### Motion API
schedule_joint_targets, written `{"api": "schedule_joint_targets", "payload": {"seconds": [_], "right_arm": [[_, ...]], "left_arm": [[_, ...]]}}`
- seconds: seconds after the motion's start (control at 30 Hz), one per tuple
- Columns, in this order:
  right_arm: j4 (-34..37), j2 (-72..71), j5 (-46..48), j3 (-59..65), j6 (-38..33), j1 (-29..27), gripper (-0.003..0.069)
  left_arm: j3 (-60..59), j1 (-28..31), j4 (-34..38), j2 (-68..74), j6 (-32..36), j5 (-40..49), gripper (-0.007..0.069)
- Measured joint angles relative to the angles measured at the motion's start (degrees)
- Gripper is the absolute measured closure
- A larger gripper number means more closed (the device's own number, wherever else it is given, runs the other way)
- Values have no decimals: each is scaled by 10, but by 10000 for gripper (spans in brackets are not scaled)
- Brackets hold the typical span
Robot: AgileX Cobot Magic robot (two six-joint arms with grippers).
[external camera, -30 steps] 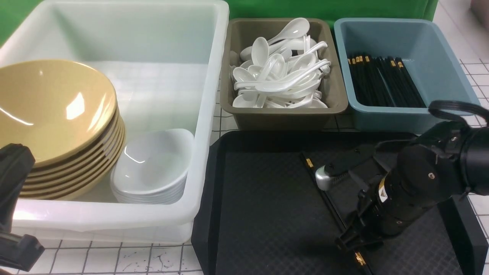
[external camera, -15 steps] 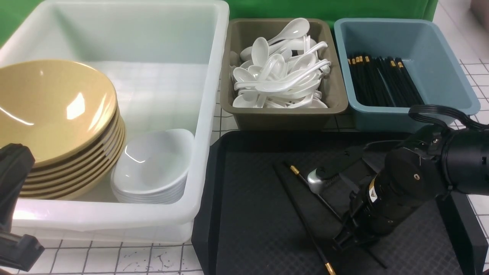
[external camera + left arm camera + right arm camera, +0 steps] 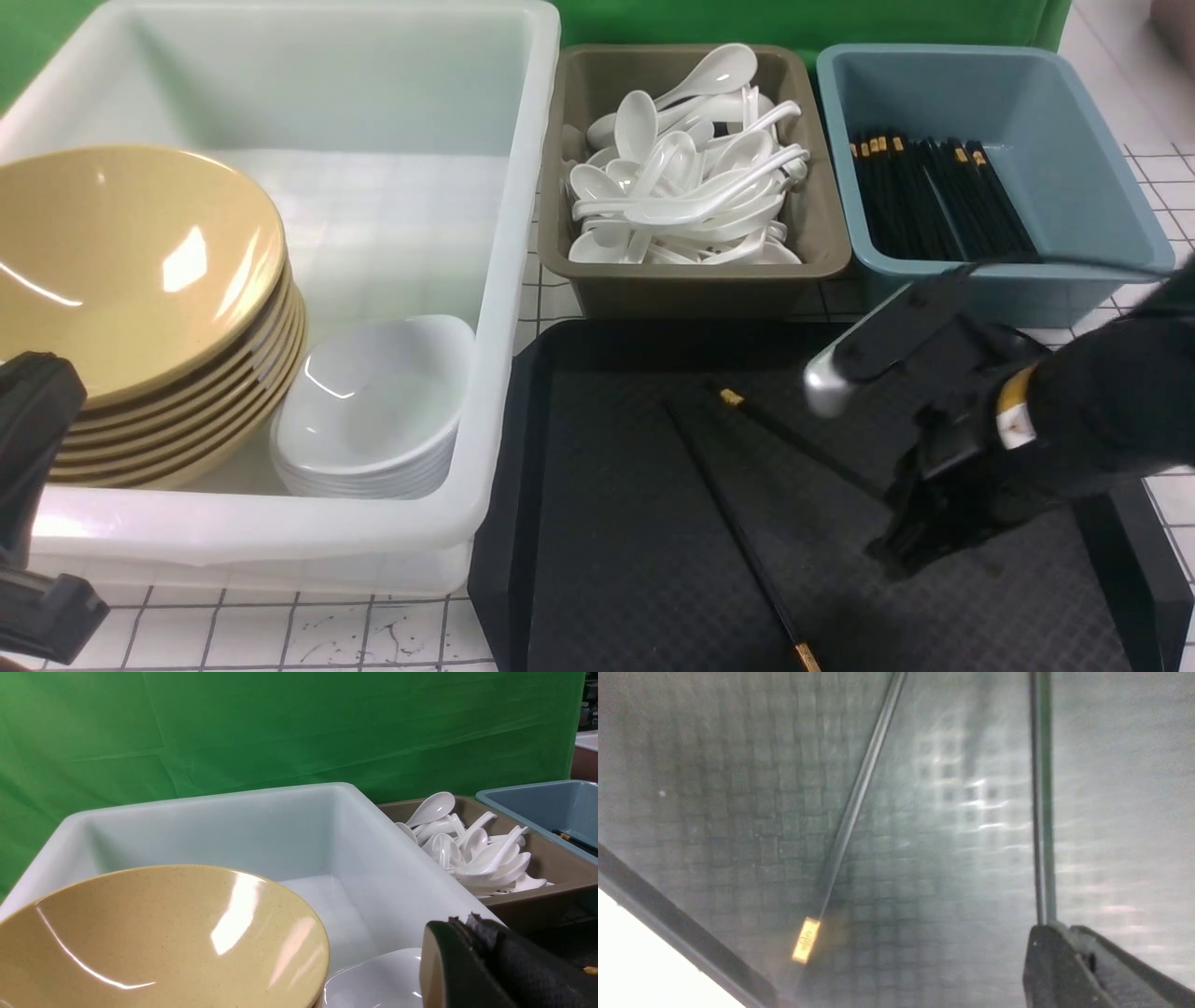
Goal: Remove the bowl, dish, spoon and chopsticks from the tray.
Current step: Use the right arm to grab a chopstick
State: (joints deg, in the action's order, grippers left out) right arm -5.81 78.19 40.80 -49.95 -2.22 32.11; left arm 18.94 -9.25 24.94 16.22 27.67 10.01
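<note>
The right gripper [image 3: 892, 549] is closed on one chopstick [image 3: 803, 443], which slants toward the tray's far rim. The second chopstick [image 3: 738, 532] lies flat on the tray [image 3: 607, 523], with bare tray to its left. The spoon bin [image 3: 691, 289] and blue bin [image 3: 1074, 140] stand just beyond that rim, and the white bin [image 3: 523, 233] stands left of the tray. The left gripper [image 3: 462, 938] is closed and empty.

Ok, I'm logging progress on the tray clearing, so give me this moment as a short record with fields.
tray: no bowl, dish or spoon visible on it
gripped chopstick: held partway along in the right gripper, jaws shut on it
loose chopstick: lying on the tray, not gripped
left gripper: jaws shut, near the white bin
bowls: stacked in the white bin
white dishes: stacked beside the bowls
spoons: piled in the olive bin
</note>
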Motion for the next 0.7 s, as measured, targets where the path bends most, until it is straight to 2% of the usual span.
{"api": "schedule_joint_targets", "payload": {"seconds": [0.17, 0.3, 0.5, 0.63, 0.7], "right_arm": [[-48, -82, 3, -6, 22, 0, 622], [-53, -88, 6, -6, 22, 0, 622], [-51, 30, 9, -9, 22, -5, 622], [-49, 102, 12, -54, 36, -31, 599], [-50, 149, 5, -92, 38, -61, 522]], "left_arm": [[0, 0, 0, 0, 0, -1, 631], [0, 0, 0, 0, 0, -4, 631], [0, 0, 0, 0, 0, -4, 631], [0, 0, 0, 0, -1, -2, 631], [0, 0, 0, 0, -1, 2, 631]]}}
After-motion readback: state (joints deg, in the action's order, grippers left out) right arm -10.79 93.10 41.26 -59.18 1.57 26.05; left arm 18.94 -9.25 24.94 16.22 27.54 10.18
